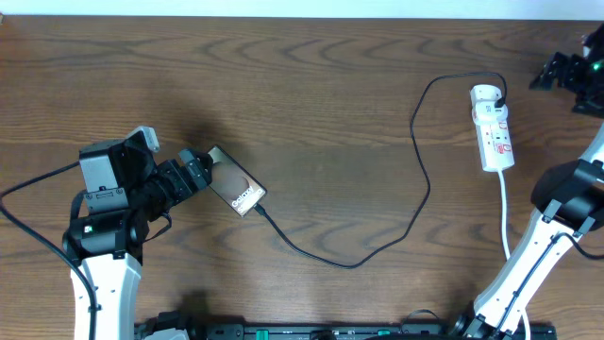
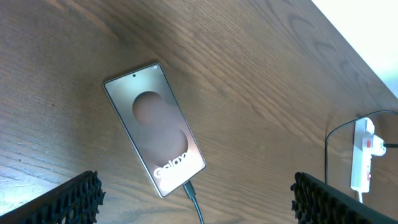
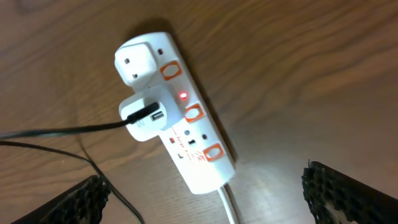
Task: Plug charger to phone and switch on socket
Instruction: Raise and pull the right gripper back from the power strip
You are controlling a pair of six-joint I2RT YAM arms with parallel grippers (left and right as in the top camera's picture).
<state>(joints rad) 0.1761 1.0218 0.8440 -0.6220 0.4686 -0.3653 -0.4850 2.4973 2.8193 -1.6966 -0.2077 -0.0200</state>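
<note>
Phone (image 1: 236,188) lies flat on the counter (image 1: 311,94), left of centre in the overhead view. Its Galaxy end points lower right and the charger (image 2: 193,198) tip meets that end, the cable looping right and up to a white adapter (image 3: 146,115) in the socket (image 3: 186,134) at upper right. A red lamp (image 3: 183,96) beside the adapter glows. Left gripper (image 1: 196,170) sits just beside the phone's upper-left end, spread wide and holding nothing; right gripper (image 1: 559,71), in the far upper-right corner near the socket, is likewise wide and empty.
</note>
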